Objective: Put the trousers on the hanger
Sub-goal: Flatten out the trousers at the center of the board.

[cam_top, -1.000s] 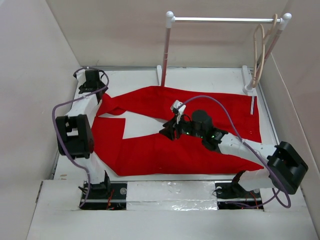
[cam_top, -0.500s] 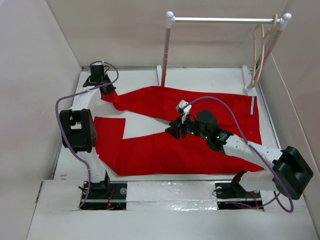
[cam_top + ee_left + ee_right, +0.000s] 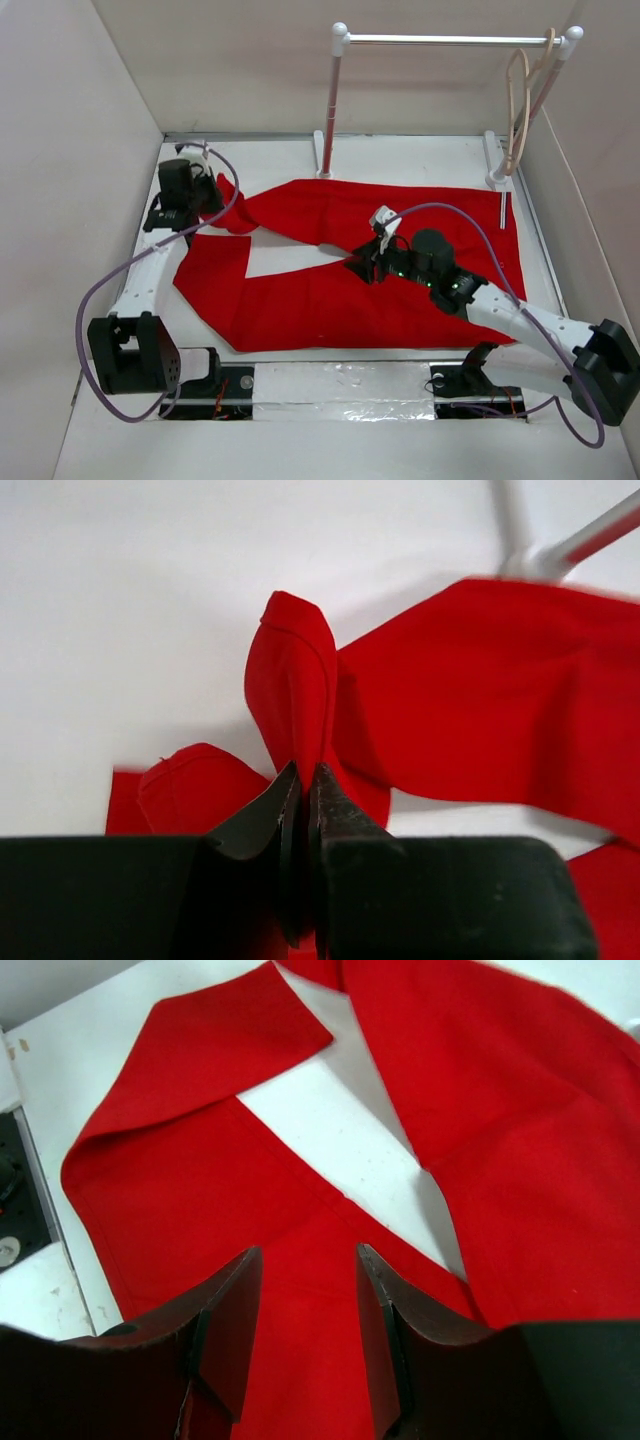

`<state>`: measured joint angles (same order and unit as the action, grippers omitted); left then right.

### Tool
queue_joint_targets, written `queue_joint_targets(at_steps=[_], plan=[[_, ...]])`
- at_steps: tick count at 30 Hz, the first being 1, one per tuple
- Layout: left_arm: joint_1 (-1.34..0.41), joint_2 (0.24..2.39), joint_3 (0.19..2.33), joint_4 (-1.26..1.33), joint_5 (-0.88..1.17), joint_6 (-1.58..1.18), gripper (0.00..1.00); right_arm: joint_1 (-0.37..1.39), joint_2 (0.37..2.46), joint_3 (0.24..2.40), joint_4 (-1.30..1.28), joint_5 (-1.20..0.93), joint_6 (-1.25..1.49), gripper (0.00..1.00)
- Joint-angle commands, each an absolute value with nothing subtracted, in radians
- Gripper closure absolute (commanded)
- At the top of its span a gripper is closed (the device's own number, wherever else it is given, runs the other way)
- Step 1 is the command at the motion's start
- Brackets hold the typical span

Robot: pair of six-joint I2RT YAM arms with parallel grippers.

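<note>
The trousers (image 3: pixel 300 305) lay spread on the table (image 3: pixel 420 160), and the first pickup seemed in hand. The left gripper (image 3: pixel 303 780) was pinching a raised fold of one leg end at the far left, while the right gripper (image 3: pixel 307 1255) hovered spread and empty over the crotch. The hanger (image 3: pixel 519 120) hung on the rail (image 3: pixel 450 40), well apart, so the next move probably called for a second grasp.

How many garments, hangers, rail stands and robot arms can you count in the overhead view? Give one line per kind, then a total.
Garments: 1, the trousers
Hangers: 1, the hanger
Rail stands: 1, the rail stand
Robot arms: 2, the left arm and the right arm
Total: 5
</note>
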<state>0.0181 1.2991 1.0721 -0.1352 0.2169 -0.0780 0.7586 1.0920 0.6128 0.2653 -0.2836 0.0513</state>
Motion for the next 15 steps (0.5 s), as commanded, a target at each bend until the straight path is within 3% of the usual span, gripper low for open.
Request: queue_joint_targets(at_steps=[1,2,3,4,5,6,7,8,9,10,14,15], plan=[[0.0,1.249,0.954,-0.166,0.011,-0.041,1.0,0.75,1.046,0.588,0.224,-0.262,0.023,0.52],[0.0,1.238,0.934,-0.17,0.009,-0.038,0.99,0.741,1.039,0.583,0.21,-0.258,0.018,0.52],[0.0,1.232,0.936,-0.188,0.011,-0.044,0.8,0.741,1.028,0.58,0.206,-0.25,0.018,0.52],[0.0,1.224,0.937,-0.196,0.023,-0.049,0.67,0.741,1.025,0.578,0.206,-0.25,0.018,0.52],[-0.011,1.213,0.931,-0.193,0.152,-0.045,0.56,0.741,1.028,0.581,0.204,-0.255,0.017,0.52],[-0.021,1.2,0.917,-0.178,0.235,-0.014,0.42,0.741,1.035,0.586,0.203,-0.277,0.014,0.58],[-0.031,1.163,0.902,-0.135,0.3,-0.009,0.36,0.741,1.042,0.594,0.196,-0.287,0.012,0.61],[-0.031,1.151,0.888,-0.123,0.387,-0.008,0.34,0.741,1.048,0.609,0.171,-0.293,0.011,0.64],[-0.031,1.147,0.893,-0.121,0.411,-0.005,0.36,0.741,1.052,0.614,0.166,-0.291,0.011,0.78],[-0.031,1.161,0.905,-0.152,0.408,-0.006,0.39,0.741,1.06,0.615,0.164,-0.291,0.011,0.84],[-0.031,1.241,0.974,-0.189,0.142,-0.118,0.42,0.741,1.069,0.617,0.176,-0.287,-0.024,0.87],[-0.031,1.262,0.992,-0.195,0.135,-0.144,0.51,0.741,1.069,0.612,0.181,-0.278,-0.025,0.87]])
